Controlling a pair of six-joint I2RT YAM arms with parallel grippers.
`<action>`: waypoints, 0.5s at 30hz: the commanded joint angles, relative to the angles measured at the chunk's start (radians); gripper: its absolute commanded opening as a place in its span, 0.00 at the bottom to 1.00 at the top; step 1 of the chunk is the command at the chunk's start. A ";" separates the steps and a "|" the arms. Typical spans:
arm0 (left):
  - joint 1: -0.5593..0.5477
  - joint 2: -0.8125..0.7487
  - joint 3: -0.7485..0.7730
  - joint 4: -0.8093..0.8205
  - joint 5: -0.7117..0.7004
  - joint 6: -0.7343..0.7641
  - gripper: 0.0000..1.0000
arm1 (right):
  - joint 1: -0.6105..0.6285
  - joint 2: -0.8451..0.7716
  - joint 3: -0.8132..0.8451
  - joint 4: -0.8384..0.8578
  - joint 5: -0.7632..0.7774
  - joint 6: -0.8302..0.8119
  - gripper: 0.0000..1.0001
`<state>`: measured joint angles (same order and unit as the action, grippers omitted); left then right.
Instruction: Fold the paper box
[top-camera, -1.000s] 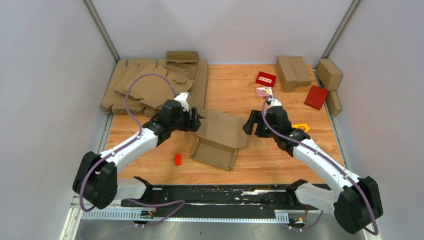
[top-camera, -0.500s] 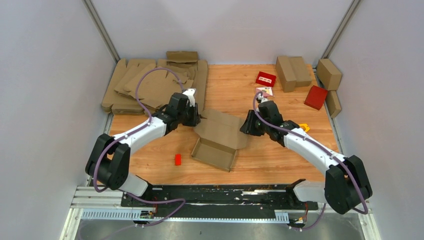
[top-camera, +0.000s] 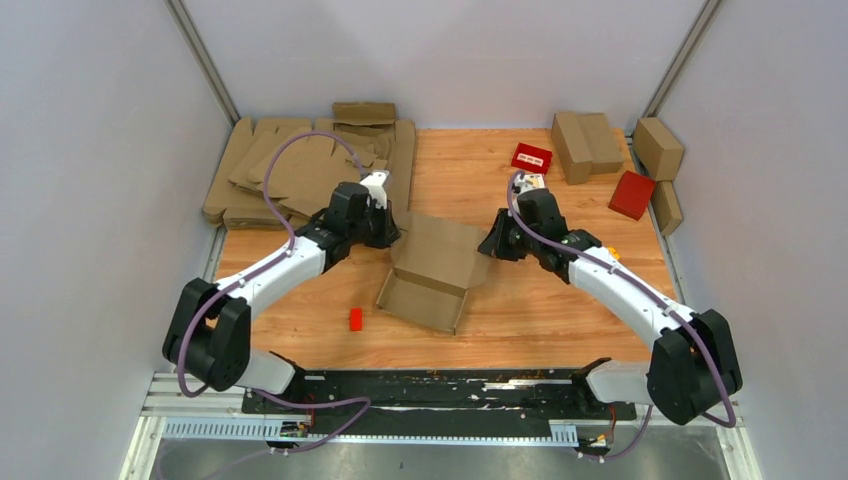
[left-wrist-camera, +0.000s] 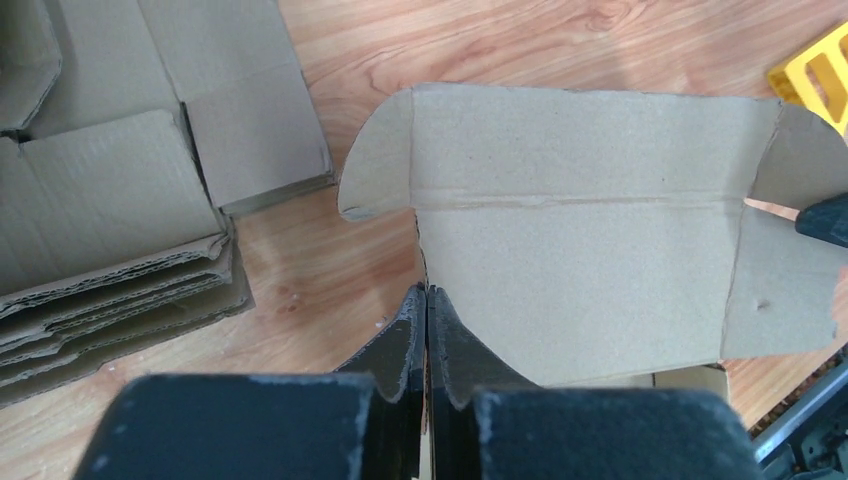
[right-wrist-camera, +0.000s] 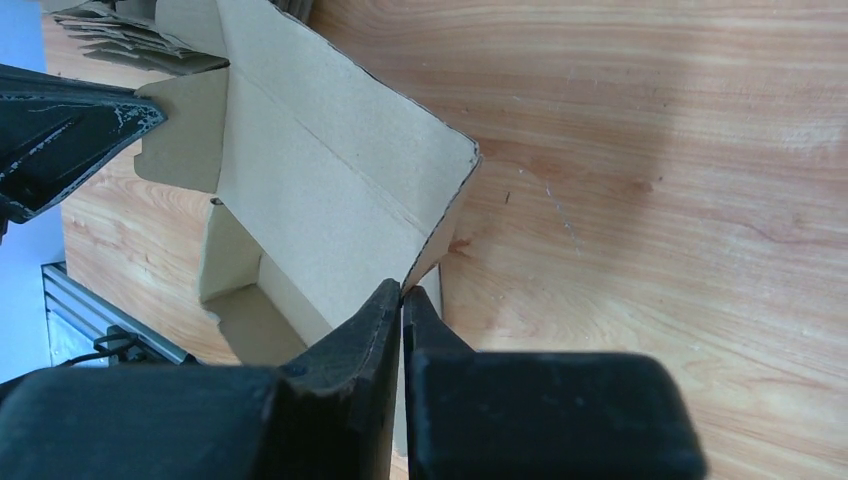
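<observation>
The paper box (top-camera: 432, 268) sat in the middle of the table (top-camera: 560, 300), lid raised. The left gripper (left-wrist-camera: 427, 300) and right gripper (right-wrist-camera: 402, 296) each pinched one side edge of the lid. I reckoned they should swing it over together, evenly, without twisting the crease.

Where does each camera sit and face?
Top external: above, behind the robot, facing the table; left arm and right arm show.
Left wrist: on its arm, looking past the left end effector at the paper box.
Right wrist: on its arm, past the right end effector at the same box.
All share the box.
</observation>
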<state>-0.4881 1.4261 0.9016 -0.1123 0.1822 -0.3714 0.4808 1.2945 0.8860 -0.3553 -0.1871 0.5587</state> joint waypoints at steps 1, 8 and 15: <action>-0.001 -0.050 -0.019 0.077 0.052 -0.005 0.02 | 0.000 -0.008 0.057 -0.023 0.012 -0.050 0.11; -0.001 -0.112 -0.139 0.241 0.052 -0.009 0.00 | 0.000 -0.048 0.055 -0.118 0.097 -0.161 0.86; -0.001 -0.167 -0.251 0.376 0.059 -0.010 0.00 | -0.025 -0.075 -0.029 -0.087 0.023 -0.140 0.80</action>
<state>-0.4892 1.3125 0.6819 0.1211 0.2279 -0.3771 0.4717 1.2453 0.8883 -0.4622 -0.1192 0.4225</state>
